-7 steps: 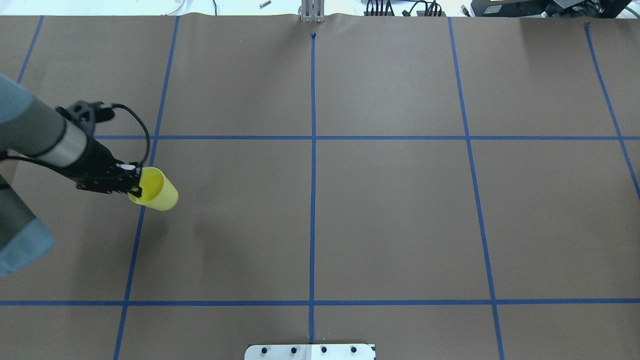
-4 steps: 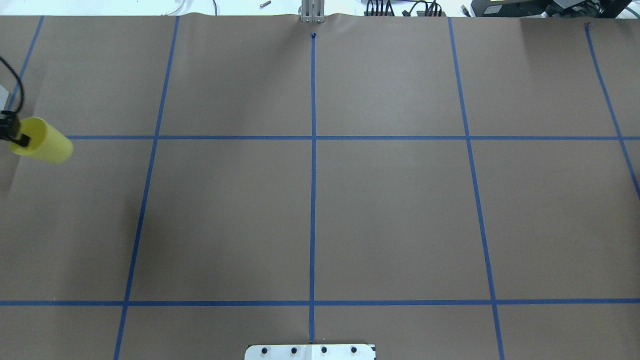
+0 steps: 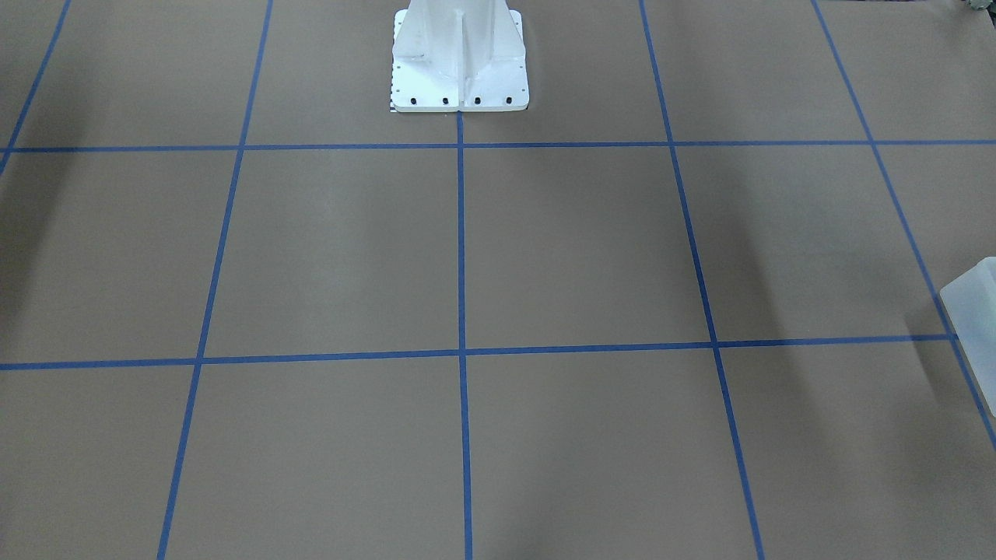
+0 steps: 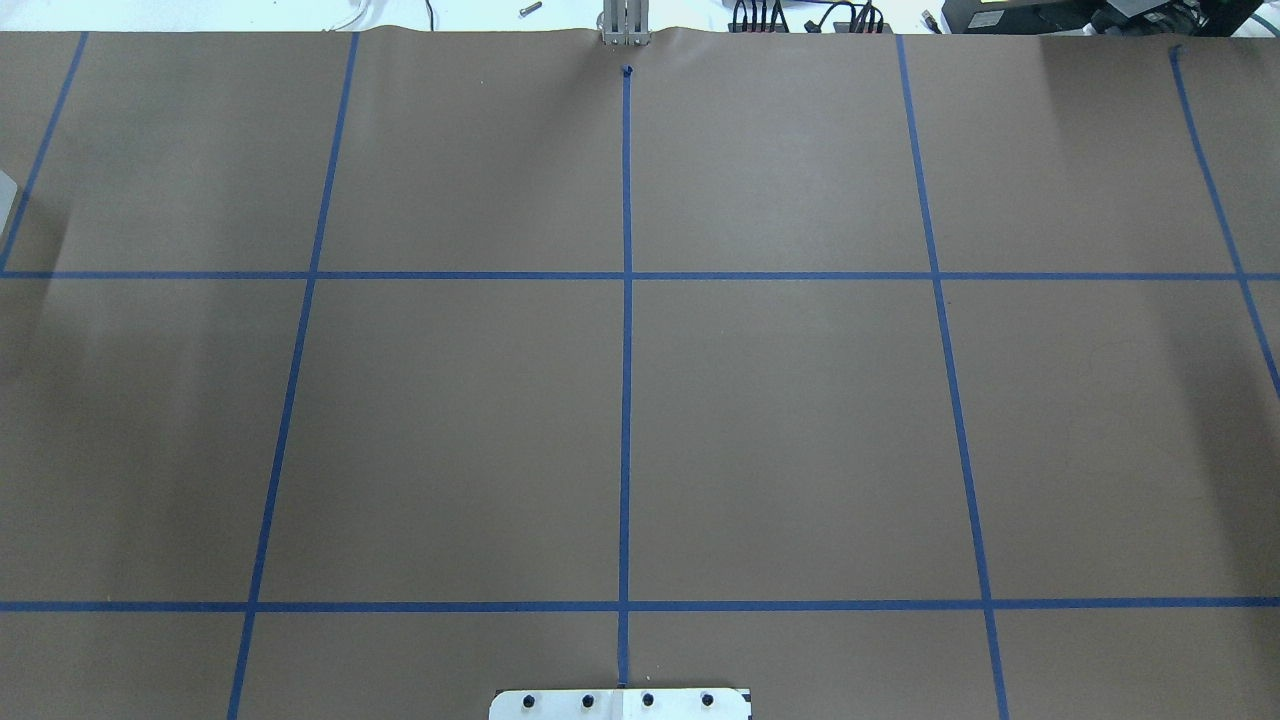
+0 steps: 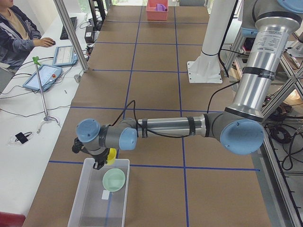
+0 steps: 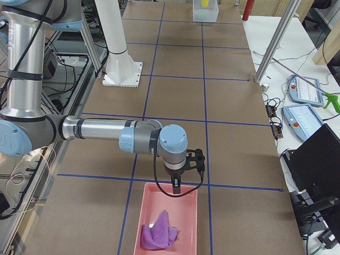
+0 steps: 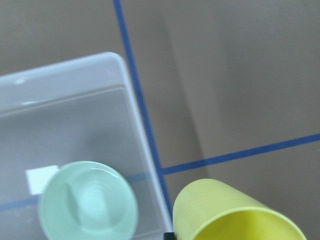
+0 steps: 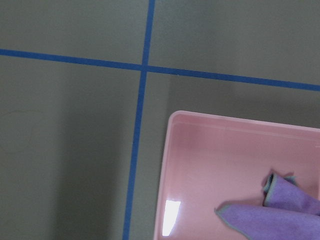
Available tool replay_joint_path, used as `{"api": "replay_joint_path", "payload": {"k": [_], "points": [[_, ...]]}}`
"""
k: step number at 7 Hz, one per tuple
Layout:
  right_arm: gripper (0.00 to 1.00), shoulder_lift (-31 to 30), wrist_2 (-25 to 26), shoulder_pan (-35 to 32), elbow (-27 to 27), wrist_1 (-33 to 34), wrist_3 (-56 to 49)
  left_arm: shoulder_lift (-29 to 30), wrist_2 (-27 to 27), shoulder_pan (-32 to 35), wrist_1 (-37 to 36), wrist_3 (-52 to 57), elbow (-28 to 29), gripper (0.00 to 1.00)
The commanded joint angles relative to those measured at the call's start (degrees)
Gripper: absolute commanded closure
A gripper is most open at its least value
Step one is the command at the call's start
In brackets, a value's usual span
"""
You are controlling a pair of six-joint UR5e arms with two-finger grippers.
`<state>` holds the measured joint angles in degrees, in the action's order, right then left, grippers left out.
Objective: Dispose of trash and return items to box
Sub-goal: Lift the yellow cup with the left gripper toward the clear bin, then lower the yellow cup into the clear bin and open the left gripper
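Note:
My left gripper (image 5: 101, 161) holds a yellow cup (image 5: 111, 155) over the far end of the translucent box (image 5: 80, 198). A pale green bowl (image 5: 114, 180) lies in the box. In the left wrist view the cup (image 7: 235, 215) sits close under the camera, beside the box's wall (image 7: 145, 150) and the bowl (image 7: 89, 202). My right gripper (image 6: 176, 187) hangs over the far edge of a pink bin (image 6: 186, 204) with a purple cloth (image 6: 158, 231) in it. I cannot tell whether it is open or shut. Its fingers are out of the right wrist view.
The white robot base (image 3: 459, 62) stands at the table's back middle. Only a corner of the box (image 3: 973, 311) shows in the front view. The pink bin (image 8: 225, 160) and cloth (image 8: 280, 212) fill the right wrist view's lower right. Blue tape lines grid the brown table.
My left arm has carried the yellow cup leftward and out of the overhead view.

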<state>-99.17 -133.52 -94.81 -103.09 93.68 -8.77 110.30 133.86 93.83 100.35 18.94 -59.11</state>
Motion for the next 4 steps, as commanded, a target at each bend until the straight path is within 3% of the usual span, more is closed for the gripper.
{"api": "replay_joint_path", "payload": {"k": [1,2,4], "points": [[0.00,-0.2,-0.9,5.1,-3.6,-0.1,7.0,5.4,-4.9,2.1,13.5,4.0,21.0,1.00],[0.00,-0.2,-0.9,6.1,-4.0,-0.1,8.8,6.8,-4.9,2.1,17.1,3.8,27.1,1.00],[0.00,-0.2,-0.9,6.3,-4.1,-0.1,8.8,6.8,-2.6,2.3,17.3,2.8,30.0,1.00]]}}
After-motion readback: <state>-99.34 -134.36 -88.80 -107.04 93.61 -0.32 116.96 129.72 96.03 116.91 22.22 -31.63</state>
